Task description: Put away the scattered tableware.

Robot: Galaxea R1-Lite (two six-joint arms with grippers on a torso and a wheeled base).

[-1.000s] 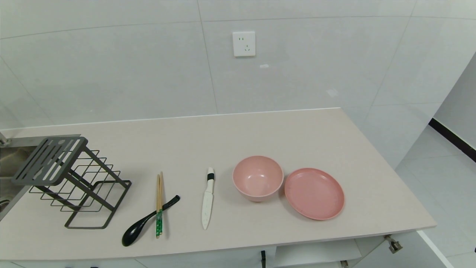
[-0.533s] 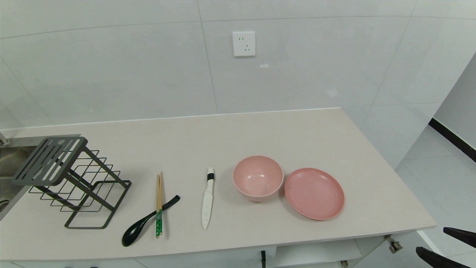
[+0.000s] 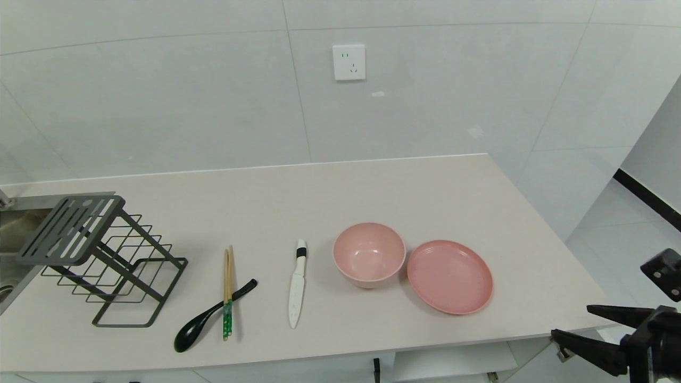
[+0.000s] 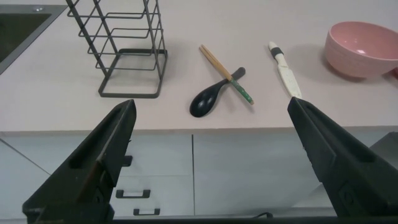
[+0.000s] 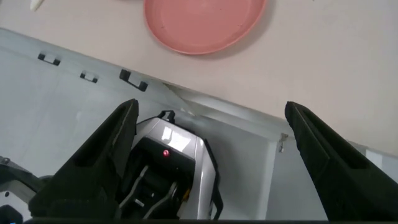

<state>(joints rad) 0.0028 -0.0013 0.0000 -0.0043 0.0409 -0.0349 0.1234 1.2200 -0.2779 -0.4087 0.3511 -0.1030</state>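
On the beige counter [image 3: 425,197] lie, from left to right, a pair of wooden chopsticks [image 3: 229,287] crossed over a black spoon [image 3: 207,319], a white knife [image 3: 297,284], a pink bowl [image 3: 368,255] and a pink plate [image 3: 449,276] touching it. My right gripper [image 3: 577,325] is open, off the counter's front right corner, below and right of the plate [image 5: 205,18]. My left gripper [image 4: 210,106] is open too, held low in front of the counter edge, facing the spoon [image 4: 208,99], chopsticks [image 4: 227,74] and knife [image 4: 285,68].
A dark wire dish rack [image 3: 101,255] stands at the counter's left end, beside a sink [image 3: 16,229]. White cabinet fronts [image 4: 249,168] run below the counter edge. A tiled wall with a socket [image 3: 349,62] backs the counter.
My right gripper has come up into the head view at the lower right and moved left toward the counter's corner. The tableware has not moved.
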